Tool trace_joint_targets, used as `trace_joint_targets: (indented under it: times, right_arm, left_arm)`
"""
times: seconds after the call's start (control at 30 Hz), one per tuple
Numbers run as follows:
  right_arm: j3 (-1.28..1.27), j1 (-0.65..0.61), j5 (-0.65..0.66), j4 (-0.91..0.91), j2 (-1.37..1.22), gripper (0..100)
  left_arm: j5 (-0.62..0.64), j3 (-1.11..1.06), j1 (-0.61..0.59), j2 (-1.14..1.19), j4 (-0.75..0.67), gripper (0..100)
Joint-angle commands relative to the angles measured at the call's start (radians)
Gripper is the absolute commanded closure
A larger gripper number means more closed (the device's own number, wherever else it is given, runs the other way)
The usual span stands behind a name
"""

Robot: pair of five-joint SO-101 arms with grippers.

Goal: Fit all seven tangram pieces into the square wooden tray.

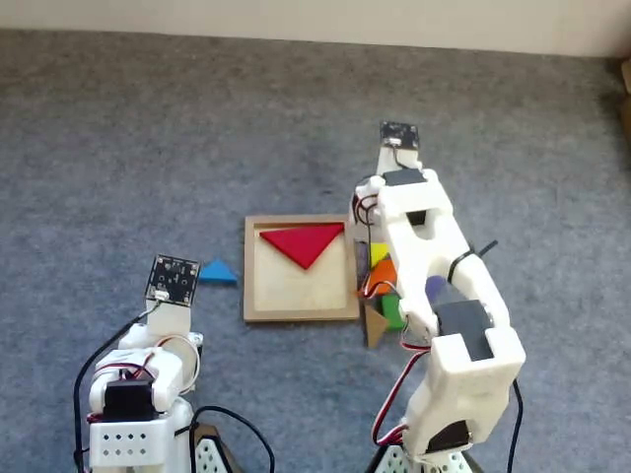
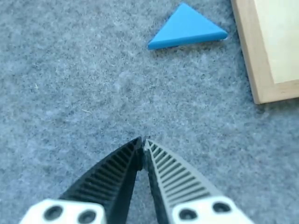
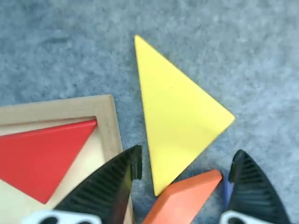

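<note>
The square wooden tray [image 1: 252, 268] lies mid-carpet with a red triangle [image 1: 302, 243] in its far part. A blue triangle [image 1: 218, 273] rests on the carpet just left of the tray. In the right wrist view my right gripper [image 3: 187, 167] is open over a large yellow triangle [image 3: 175, 112], with an orange piece [image 3: 184, 200] below it and the tray's corner [image 3: 108, 116] and red triangle [image 3: 42, 156] beside it. My left gripper [image 2: 142, 142] is shut and empty, a short way from the blue triangle [image 2: 187, 29] and tray edge [image 2: 257, 70].
Orange [image 1: 383, 269], green [image 1: 392, 310] and brown [image 1: 376, 326] pieces cluster by the tray's right side, partly hidden under the right arm [image 1: 434, 256]. Grey carpet lies open all around.
</note>
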State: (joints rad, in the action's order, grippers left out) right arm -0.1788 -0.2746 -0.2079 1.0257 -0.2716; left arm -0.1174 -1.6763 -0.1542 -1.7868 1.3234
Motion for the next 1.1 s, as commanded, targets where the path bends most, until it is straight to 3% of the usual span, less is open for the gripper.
trace_joint_targets:
  times: [0.0,0.13,0.5,0.77,1.07]
  right_arm:
    - [0.059,-0.022,-0.002,-0.042,0.065,71.1]
    - [0.028,-0.012,-0.005,-0.111,0.062,77.0]
    - [0.116,0.042,0.018,-0.108,0.059,76.8]
    - [0.128,0.042,0.055,-0.107,-0.016,67.0]
    - [0.275,0.036,0.057,0.096,-0.176,67.0]
  left_arm:
    - [0.009,-0.021,-0.004,-0.028,0.003,96]
    - [0.009,-0.021,-0.004,-0.028,0.003,96]
    - [0.009,-0.021,-0.004,-0.028,0.003,96]
    - [0.009,-0.021,-0.004,-0.028,0.003,96]
    - [0.009,-0.021,-0.004,-0.028,0.003,96]
